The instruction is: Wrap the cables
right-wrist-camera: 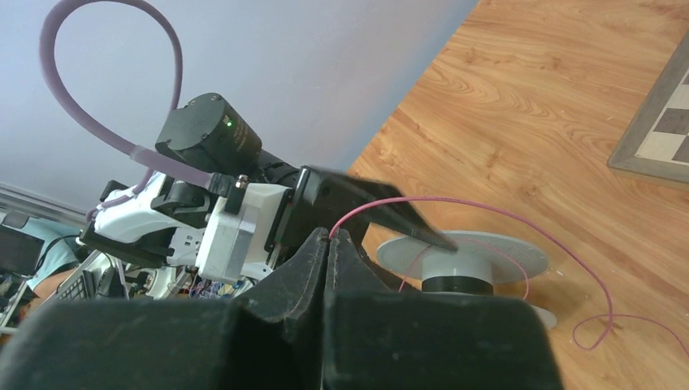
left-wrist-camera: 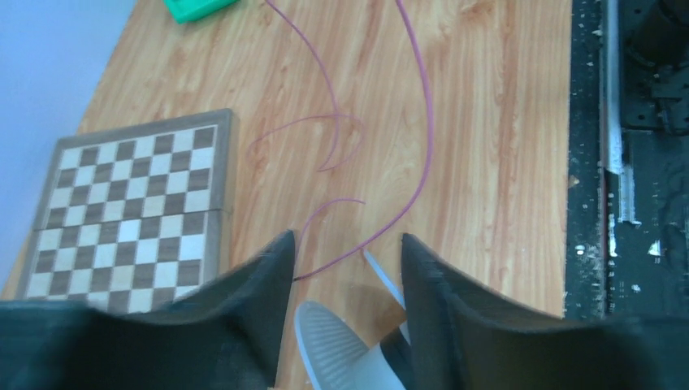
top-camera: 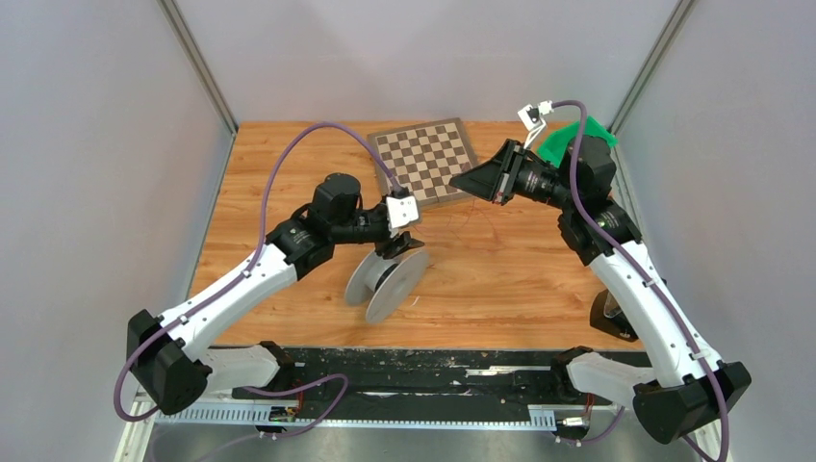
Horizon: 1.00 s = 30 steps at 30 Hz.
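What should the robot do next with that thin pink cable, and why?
Probably close the left gripper on the pink cable and open the right one, to pass the cable over. Much of the cable lies loose on the table.

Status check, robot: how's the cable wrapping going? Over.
Left gripper open at spool. Right gripper shut on pink cable, slack looping across table. Chessboard beside, clear of cable.

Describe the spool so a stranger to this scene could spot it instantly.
On the wooden table, look in front of the chessboard, under the left gripper. The spool is the only disc-shaped thing there: two grey flanges on a dark core, pink cable running to it.
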Tool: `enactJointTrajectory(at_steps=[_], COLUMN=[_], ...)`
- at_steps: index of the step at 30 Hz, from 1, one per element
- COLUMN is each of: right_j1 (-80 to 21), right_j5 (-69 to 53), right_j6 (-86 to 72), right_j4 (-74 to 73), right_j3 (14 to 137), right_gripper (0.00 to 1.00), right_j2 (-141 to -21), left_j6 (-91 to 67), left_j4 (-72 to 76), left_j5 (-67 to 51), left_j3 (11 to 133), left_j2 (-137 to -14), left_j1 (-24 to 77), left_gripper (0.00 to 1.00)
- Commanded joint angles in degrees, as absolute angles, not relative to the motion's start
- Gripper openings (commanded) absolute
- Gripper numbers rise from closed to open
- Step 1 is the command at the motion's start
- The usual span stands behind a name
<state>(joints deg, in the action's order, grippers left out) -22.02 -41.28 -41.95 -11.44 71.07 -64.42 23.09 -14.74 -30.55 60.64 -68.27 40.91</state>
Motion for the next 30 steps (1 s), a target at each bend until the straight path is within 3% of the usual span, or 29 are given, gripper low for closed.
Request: enactJointTrajectory(at_steps=[1,4,6,8,10,15,20,30], right_j1=[-22.4,-22.3,-21.9,-21.5,-21.3,-21.7,-28.1,-42.3], right_j5=[-42.1,-39.4,-37.0,-34.8,-33.8,-35.5,-43.5,-53.2], right_j6=[-43.2,-41.4,-38.8,-36.2,-33.6,-26.3,-13.9,13.2], right_j4=[-7.8,-7.9,-7.9,-8.1,-8.9,-12.9,-1.1,4.3], right_j3=[71.8,70.3,68.8,67.1,66.0,65.4,57.6,57.1], right_gripper=[0.0,0.0,0.0,0.04,0.16,0.34,0.53,0.7], right_j2=[-63.6,-63.0,-62.6,-62.5,-62.9,-62.8,-59.5,-74.9], left_j6=[26.2,25.3,23.4,20.4,17.4,9.7,3.0,-11.1], left_j4=[-14.3,-15.0,-15.5,-17.0,-21.3,-34.9,-46.3,-58.4], left_j5=[-35.2,-33.3,-31.2,-26.7,-23.1,-14.5,-6.4,-1.4], left_j3=[61.3,61.1,61.5,62.9,66.3,75.2,81.7,94.1], left_j2=[-69.0,-68.3,-67.8,-67.7,-68.2,-69.1,-69.3,-76.4], left_j1=[41.1,41.1,41.1,41.1,41.1,41.0,41.0,34.8], left_gripper=[0.43,0.1,0.0,0.0,0.0,0.0,0.0,0.0])
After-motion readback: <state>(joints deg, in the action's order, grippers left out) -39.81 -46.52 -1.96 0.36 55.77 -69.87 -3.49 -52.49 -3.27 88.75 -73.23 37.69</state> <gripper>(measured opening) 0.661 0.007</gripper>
